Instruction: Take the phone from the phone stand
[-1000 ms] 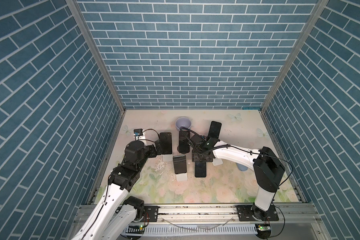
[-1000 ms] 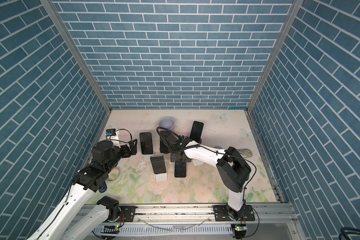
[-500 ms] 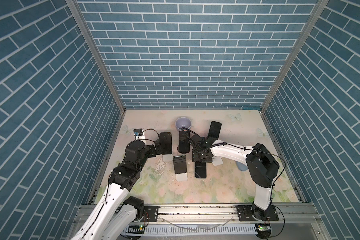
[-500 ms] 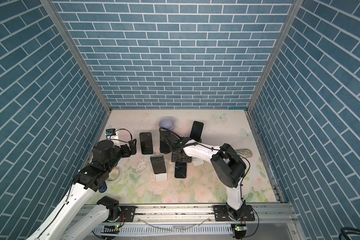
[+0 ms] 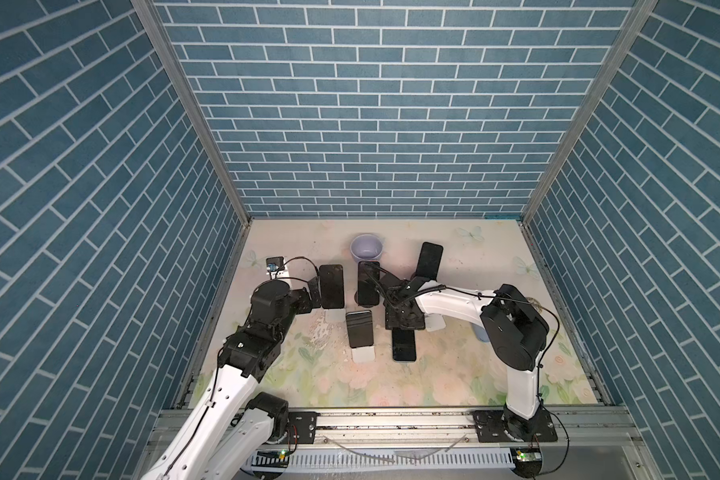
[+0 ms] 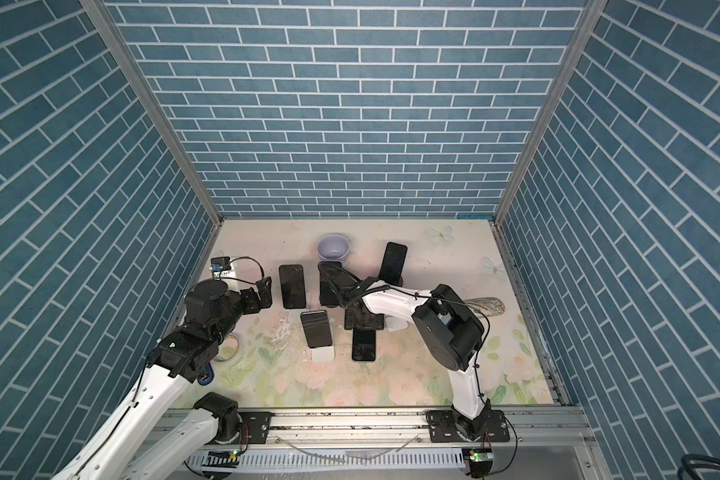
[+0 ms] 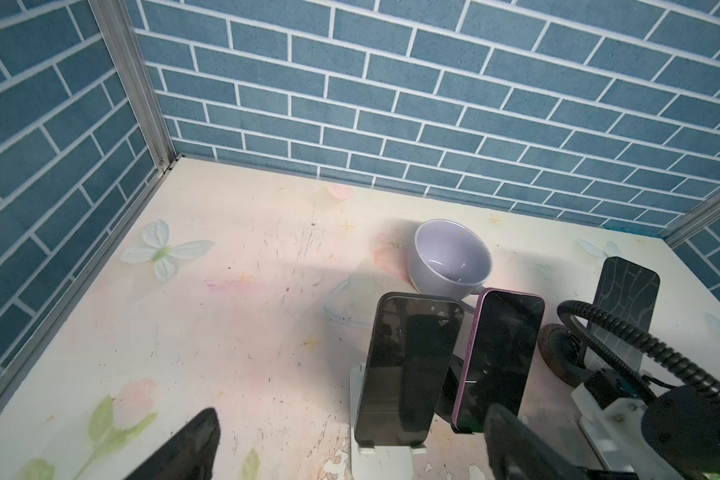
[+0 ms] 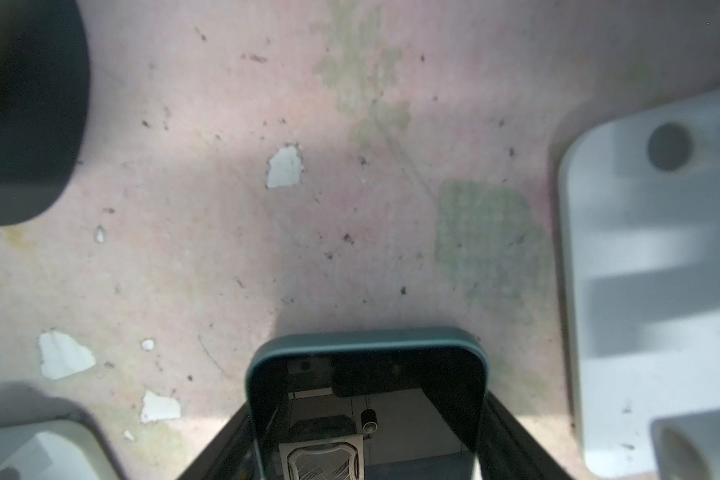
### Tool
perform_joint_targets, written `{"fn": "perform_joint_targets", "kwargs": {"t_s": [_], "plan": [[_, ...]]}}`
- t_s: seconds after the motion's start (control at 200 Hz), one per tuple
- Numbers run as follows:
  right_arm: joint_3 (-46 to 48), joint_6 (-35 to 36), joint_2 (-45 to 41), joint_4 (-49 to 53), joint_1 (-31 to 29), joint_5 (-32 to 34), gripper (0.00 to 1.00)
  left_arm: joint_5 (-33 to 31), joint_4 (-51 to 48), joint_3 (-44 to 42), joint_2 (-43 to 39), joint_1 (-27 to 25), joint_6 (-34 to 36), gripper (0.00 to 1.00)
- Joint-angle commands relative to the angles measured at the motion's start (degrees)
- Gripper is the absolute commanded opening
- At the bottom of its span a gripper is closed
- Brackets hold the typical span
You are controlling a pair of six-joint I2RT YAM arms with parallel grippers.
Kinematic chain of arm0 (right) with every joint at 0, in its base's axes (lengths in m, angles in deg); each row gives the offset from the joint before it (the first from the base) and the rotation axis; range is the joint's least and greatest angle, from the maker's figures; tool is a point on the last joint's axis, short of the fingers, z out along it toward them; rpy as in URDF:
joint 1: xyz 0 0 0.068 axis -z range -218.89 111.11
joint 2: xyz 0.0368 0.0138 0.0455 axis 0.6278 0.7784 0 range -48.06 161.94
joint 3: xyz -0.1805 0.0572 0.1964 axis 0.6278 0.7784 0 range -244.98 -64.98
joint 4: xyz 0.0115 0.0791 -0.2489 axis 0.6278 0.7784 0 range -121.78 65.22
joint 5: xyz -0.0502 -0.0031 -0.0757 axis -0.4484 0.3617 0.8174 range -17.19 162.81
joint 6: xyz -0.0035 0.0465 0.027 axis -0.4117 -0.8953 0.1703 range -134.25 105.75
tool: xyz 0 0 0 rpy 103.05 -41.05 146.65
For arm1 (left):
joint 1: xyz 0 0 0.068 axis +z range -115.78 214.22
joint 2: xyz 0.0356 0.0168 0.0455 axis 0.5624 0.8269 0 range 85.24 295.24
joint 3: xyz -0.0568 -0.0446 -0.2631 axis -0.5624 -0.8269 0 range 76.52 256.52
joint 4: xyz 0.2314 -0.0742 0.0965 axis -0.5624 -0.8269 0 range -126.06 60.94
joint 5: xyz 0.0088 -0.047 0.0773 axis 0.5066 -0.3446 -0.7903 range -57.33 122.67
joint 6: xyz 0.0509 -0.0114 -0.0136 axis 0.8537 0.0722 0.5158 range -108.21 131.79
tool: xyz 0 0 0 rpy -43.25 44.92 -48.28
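Note:
My right gripper [image 5: 404,321] [image 8: 366,440] is shut on a dark phone [image 5: 404,345] [image 6: 363,345] with a teal edge [image 8: 366,338]. The phone is held flat and low over the table, and I cannot tell whether it touches. An empty white phone stand [image 5: 435,322] [image 8: 649,270] sits right beside it. My left gripper [image 5: 314,293] [image 7: 350,449] is open and holds nothing. Just ahead of it, another dark phone [image 5: 332,286] [image 7: 408,365] leans on a white stand [image 7: 381,461].
A purple-edged phone [image 5: 368,282] [image 7: 499,357] stands mid-table. A further phone [image 5: 360,330] leans on a white stand in front, and one [image 5: 429,259] stands at the back. A lilac cup [image 5: 366,247] [image 7: 449,257] sits behind. Tiled walls enclose the table.
The right arm's elbow has swung a little to the left while its gripper and the phone came down a little toward the table. The left arm has not moved.

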State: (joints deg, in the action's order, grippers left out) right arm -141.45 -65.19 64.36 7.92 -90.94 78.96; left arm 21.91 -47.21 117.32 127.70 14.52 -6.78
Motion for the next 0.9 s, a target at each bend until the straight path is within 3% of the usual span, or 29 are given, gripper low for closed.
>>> {"fn": "perform_joint_targets", "kwargs": {"t_s": [0.0, 0.895], "plan": [[-2.1, 0.0, 1.3, 2.4, 0.1, -0.4, 0.30, -0.8, 1.1, -0.6, 0.2, -0.2, 0.6, 1.00], [-1.8, 0.3, 0.7, 2.8, 0.1, -0.7, 0.52, -0.6, 1.5, -2.3, -0.7, -0.2, 0.5, 1.00]]}}
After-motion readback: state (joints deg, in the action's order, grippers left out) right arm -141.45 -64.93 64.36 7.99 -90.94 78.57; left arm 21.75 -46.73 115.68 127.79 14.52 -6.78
